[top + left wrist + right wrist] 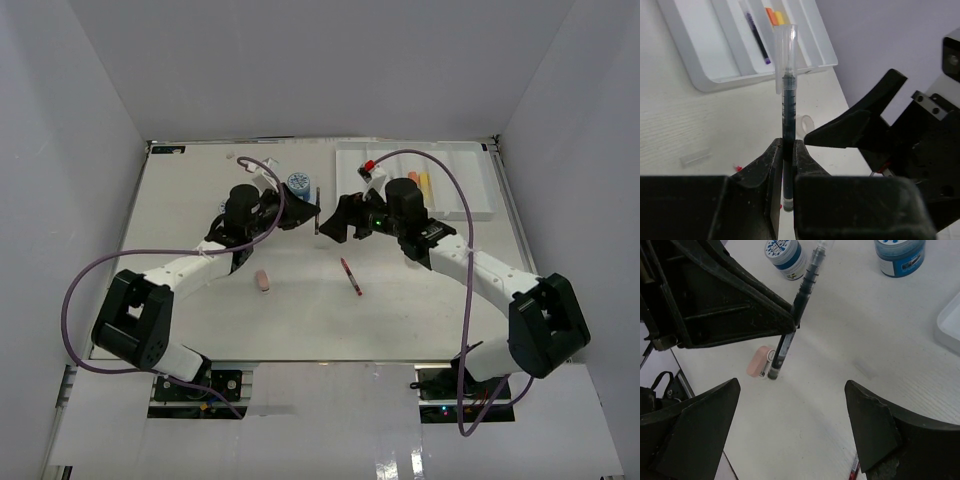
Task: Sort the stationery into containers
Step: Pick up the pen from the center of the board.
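The left gripper (785, 150) is pressed shut on the barrel of the black pen (784, 107), which is held level above the table (300, 320) with its capped end toward the back, at centre in the overhead view. The right gripper (790, 410), fingers spread wide and touching nothing, faces it from the right, with the pen ahead of the gap. Farther out is the tray (700, 75), upper left in the left wrist view, with a dark pen (757, 37) and markers (775, 16) in its compartments. Two jars (785, 255) stand at the top of the right wrist view, and the eraser (262, 282) and red pen (351, 276) lie loose below centre overhead. This is probably a hand-over. The pen is pinched nearer its uncapped end, so an off-centre closing finger could lever it askew. It would drop if released before the second grip is firm.
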{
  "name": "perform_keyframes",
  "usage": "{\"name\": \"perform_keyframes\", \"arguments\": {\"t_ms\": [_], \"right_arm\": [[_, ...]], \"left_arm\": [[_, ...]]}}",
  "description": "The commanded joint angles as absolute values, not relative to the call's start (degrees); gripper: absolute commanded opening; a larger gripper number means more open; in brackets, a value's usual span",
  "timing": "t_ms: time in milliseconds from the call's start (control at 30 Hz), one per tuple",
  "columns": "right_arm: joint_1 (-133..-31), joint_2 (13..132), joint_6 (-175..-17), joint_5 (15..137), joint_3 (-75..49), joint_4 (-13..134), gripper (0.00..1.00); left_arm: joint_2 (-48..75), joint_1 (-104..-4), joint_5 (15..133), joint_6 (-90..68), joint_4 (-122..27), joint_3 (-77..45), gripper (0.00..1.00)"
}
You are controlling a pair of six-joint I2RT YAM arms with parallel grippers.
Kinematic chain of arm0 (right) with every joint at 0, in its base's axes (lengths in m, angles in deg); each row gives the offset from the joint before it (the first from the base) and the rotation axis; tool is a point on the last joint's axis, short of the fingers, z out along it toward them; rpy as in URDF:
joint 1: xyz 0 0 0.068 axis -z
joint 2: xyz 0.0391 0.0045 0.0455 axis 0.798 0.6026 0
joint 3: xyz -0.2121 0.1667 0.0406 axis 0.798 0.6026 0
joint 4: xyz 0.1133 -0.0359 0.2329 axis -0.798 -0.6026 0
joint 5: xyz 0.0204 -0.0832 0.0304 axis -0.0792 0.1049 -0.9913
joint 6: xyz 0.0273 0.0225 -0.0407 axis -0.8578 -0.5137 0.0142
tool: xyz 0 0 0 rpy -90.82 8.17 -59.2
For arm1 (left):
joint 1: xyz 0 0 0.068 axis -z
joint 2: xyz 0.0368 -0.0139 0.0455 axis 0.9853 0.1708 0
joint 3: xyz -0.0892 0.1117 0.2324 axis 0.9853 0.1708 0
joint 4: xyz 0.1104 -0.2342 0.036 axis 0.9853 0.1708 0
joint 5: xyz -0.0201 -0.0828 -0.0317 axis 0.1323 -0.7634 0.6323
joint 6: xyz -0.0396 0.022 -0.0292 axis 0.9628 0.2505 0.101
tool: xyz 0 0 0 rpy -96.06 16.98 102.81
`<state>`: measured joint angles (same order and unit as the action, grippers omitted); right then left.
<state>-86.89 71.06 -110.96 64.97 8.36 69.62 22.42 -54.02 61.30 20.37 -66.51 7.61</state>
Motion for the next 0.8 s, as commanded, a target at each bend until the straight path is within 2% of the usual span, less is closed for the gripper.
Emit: {"name": "perform_keyframes", "arguments": {"t_ms": [0, 233, 533, 667, 733, 767], "right_arm": [[-88.27, 73.33, -112.8, 65.26, 4.4, 74.03, 0.91], [-89.5, 77.2, -113.06, 65.52, 0.79, 74.56, 0.86], [-89.68, 79.22, -113.33, 65.17, -1.5, 75.17, 0.58], [-89.68, 79.75, -113.68, 64.82, -1.58, 75.7, 0.41], [-89.59, 80.01, -113.77, 64.64, -1.76, 75.61, 0.36], [-89.59, 80.1, -113.77, 64.64, -1.76, 75.44, 0.29]], "left_arm": [[19.28, -52.66, 60.44, 23.4, -74.58, 8.4, 0.0], [18.75, -52.22, 60.1, 23.93, -77.74, 8.57, 0.0], [18.22, -52.04, 59.75, 24.72, -81.08, 11.47, 0.0], [18.4, -52.04, 59.22, 24.63, -81.79, 11.91, 0.0], [18.31, -51.96, 59.04, 24.63, -82.23, 12.09, 0.01], [18.22, -52.04, 59.13, 24.46, -82.15, 12.09, 0.02]]}}
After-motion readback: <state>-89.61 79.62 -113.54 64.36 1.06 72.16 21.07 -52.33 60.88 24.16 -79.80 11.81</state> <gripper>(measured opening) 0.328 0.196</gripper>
